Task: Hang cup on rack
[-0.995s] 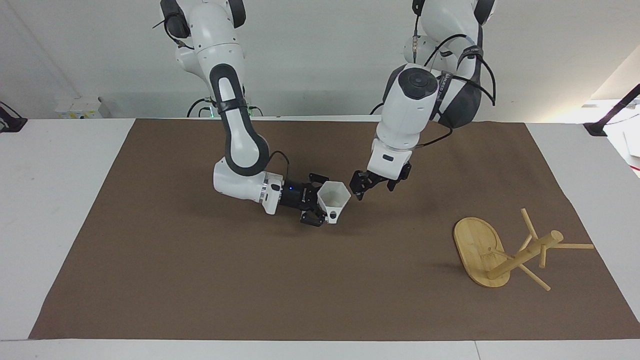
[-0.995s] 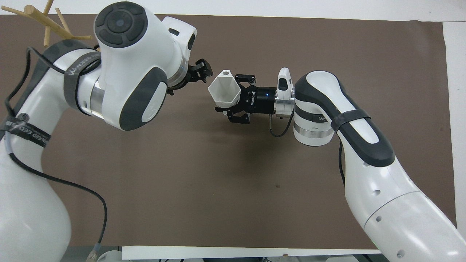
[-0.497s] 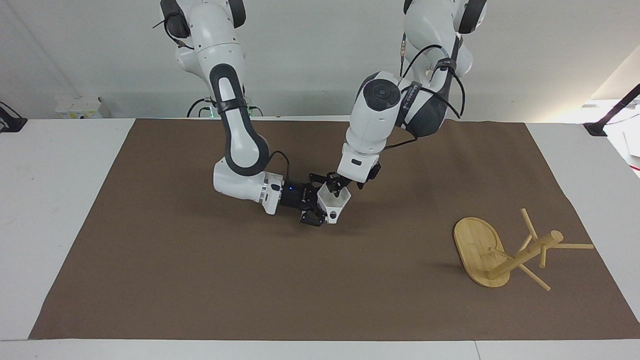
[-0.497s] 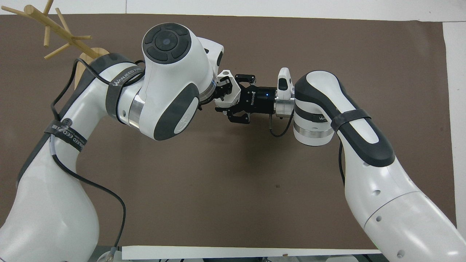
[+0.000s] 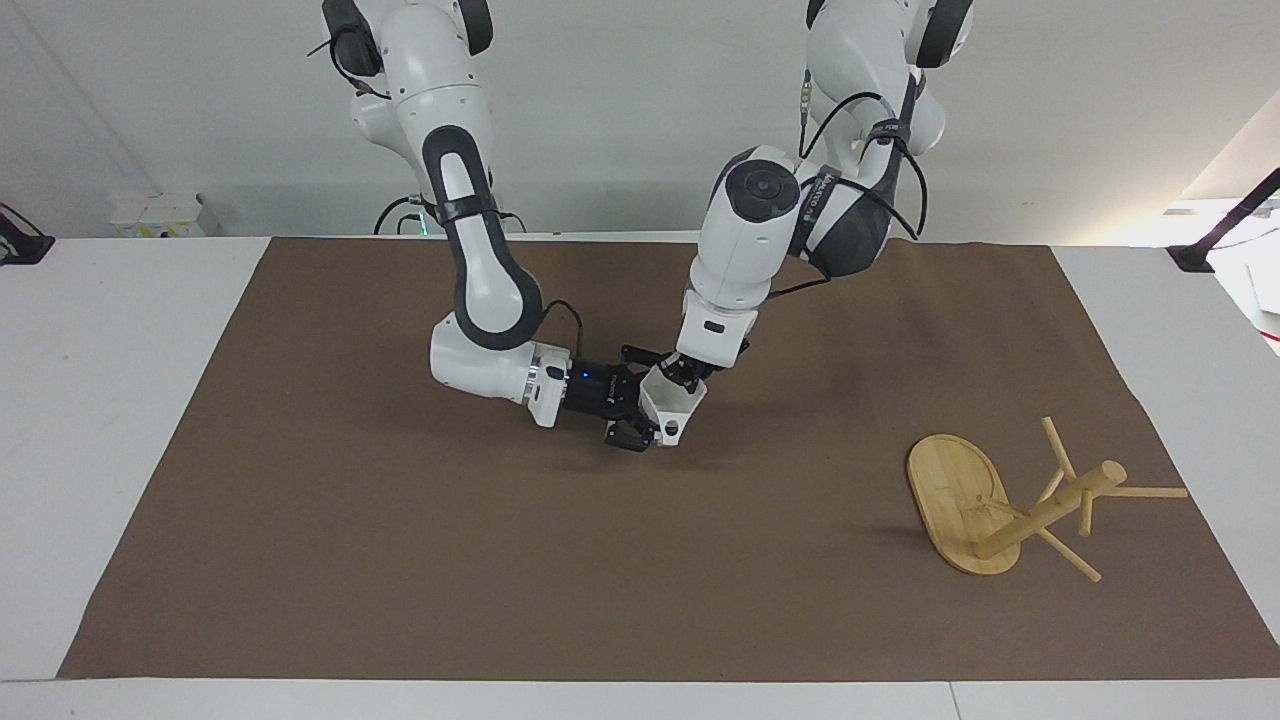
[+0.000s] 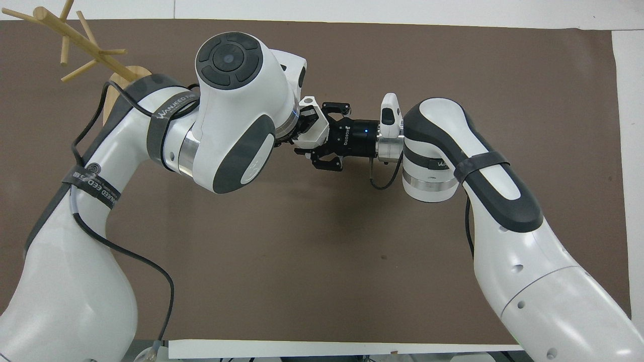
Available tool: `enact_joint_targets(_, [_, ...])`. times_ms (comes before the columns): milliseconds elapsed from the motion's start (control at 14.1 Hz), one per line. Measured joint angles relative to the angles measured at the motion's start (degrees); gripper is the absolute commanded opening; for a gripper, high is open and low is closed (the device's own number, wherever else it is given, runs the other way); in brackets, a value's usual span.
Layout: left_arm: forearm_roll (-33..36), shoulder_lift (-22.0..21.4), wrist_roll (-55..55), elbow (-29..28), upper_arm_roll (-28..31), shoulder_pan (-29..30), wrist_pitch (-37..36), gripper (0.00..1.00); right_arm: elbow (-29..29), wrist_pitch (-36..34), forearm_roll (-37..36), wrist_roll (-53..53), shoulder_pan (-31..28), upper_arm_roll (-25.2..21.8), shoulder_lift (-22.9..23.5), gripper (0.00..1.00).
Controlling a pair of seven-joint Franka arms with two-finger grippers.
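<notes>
The right hand (image 5: 640, 412) is gripping the cup (image 5: 672, 402) above the middle of the brown mat (image 5: 500, 560), its fingers closed on the cup's body. The left hand (image 5: 684, 372) is reaching down into the cup's open mouth, fingers pinched shut on the rim. The cup is hanging in the air between both hands, tilted. The rack (image 5: 1010, 500) is standing upright near the mat's edge at the left arm's end of the desk (image 5: 90, 400), well apart from the cup, with bare mat lying between them.
</notes>
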Motion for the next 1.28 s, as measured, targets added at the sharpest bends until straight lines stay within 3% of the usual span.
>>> enact_joint_targets(71, [0.0,0.0,-0.02,0.01,0.0,0.0,0.0,0.0,0.01,0.0,0.0,0.0,0.0,0.0,0.0,1.0])
enact_joint_targets(426, [4.91,-0.03,3.31,0.05,0.43,0.03,3.05,0.0,0.16,-0.15,-0.7,0.07,-0.99,-0.75,-0.42,1.0])
enact_joint_targets(781, [5.77,-1.26,4.08,-0.99,3.33,2.35,10.15,0.0,0.17,-8.71,-21.98,0.12,-12.89,-1.19,-4.75,1.0])
enact_joint_targets(1066, [5.72,-6.33,0.61,-12.23,3.92,8.81,25.03,0.0,0.14,-14.09,-39.41,0.39,-21.81,-1.42,-8.56,1.0])
enact_joint_targets(1279, [5.69,-11.46,-4.77,-23.08,3.97,12.65,36.43,0.0,0.18,-14.46,-52.85,4.27,-24.68,-1.46,-11.74,1.0])
